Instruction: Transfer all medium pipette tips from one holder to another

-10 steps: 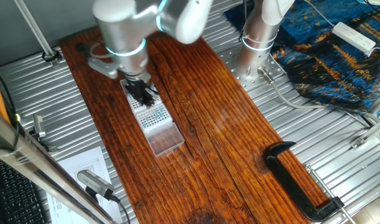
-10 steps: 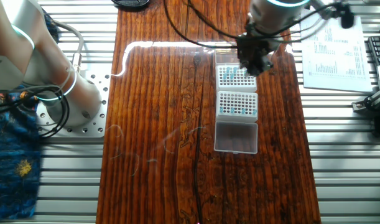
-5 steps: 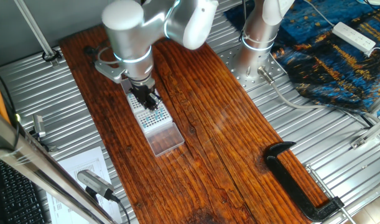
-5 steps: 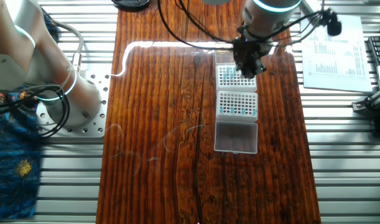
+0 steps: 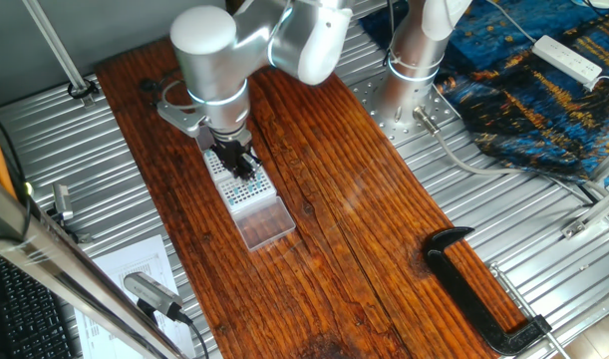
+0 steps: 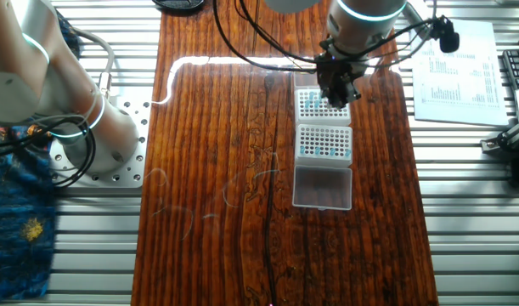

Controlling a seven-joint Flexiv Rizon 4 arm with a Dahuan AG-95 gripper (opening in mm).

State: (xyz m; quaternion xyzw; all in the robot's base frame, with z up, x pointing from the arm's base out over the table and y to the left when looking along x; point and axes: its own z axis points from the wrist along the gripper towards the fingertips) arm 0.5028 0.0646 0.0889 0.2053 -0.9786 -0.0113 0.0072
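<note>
Dark reddish-brown wood planks are forming the counter point(image 5: 324, 199), which is lying on a ribbed metal bench surface. Two white racks are sitting end to end on the counter in the other fixed view: the far rack point(image 6: 314, 104) is lying directly under the arm, and the near rack point(image 6: 324, 141) is sitting just beside it, with a clear plastic lid point(image 6: 322, 187) lying flat against its nearer edge. The medium pipette tips point(image 6: 327, 143) are showing as a few small bluish dots in the near rack; a few more bluish dots are showing in the far rack, partly hidden by the arm. The hand point(image 6: 335, 92) is pointing straight down over the far rack, its black fingers point(image 5: 236, 160) hanging at or just above the rack top; whether they are touching it cannot be told. The fingers are nearly closed; whether they are pinching a tip cannot be told either, as the parts are too small and dark in both views. A black clamp point(image 5: 473, 289) is lying on the counter's far end, well apart from the racks. Printed paper sheets point(image 6: 454, 64) are lying on the bench beside the counter, near the racks.
</note>
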